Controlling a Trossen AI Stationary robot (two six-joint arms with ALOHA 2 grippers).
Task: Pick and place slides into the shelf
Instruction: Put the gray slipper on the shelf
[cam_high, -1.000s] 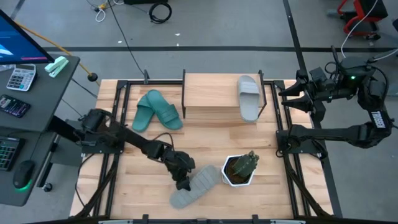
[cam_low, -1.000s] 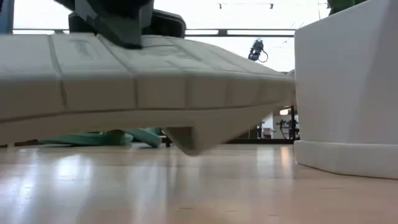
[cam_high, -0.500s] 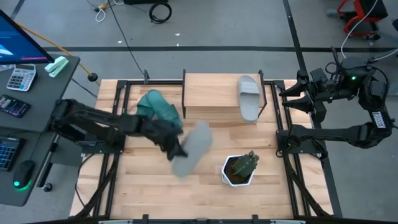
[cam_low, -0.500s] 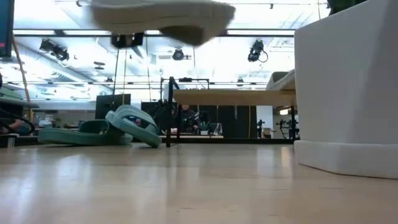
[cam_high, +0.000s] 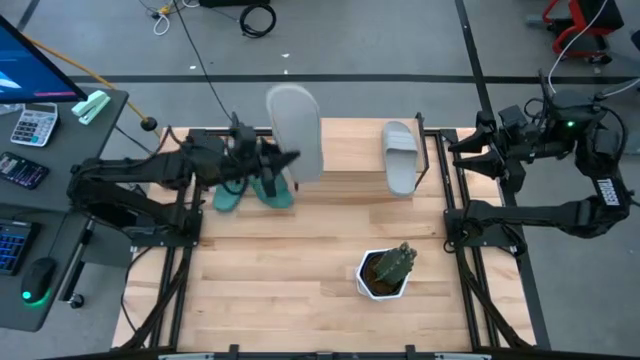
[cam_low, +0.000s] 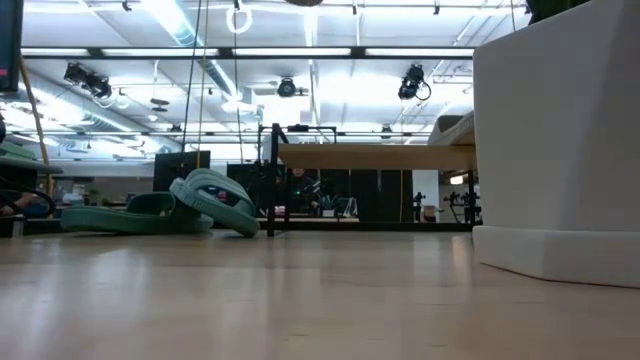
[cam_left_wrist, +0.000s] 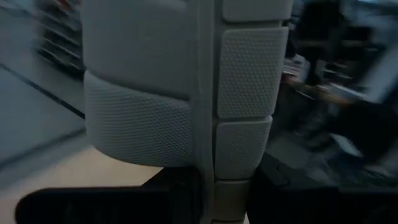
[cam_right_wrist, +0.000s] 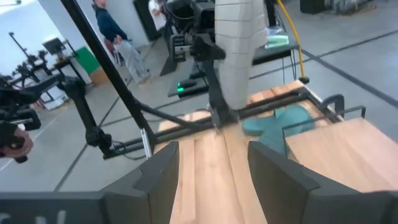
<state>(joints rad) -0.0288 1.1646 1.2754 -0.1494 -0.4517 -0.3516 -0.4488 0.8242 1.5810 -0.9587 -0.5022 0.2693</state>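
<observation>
Left tool (cam_high: 262, 160) pinching grey slide (cam_high: 295, 134) at one end, slide hanging high over left part of shelf (cam_high: 345, 152). Second grey slide (cam_high: 400, 157) already on shelf's right side; teal pair (cam_high: 250, 188) on worktop (cam_high: 300, 250) beside shelf. Advice: level slide, lower it flat next to placed one, release only once resting. Right tool (cam_high: 462, 155) spread, idle off worktop's right edge. Slatted wood worktop, white planter (cam_high: 385, 272); hall behind, ceiling lights, person standing far off (cam_right_wrist: 115, 34).
</observation>
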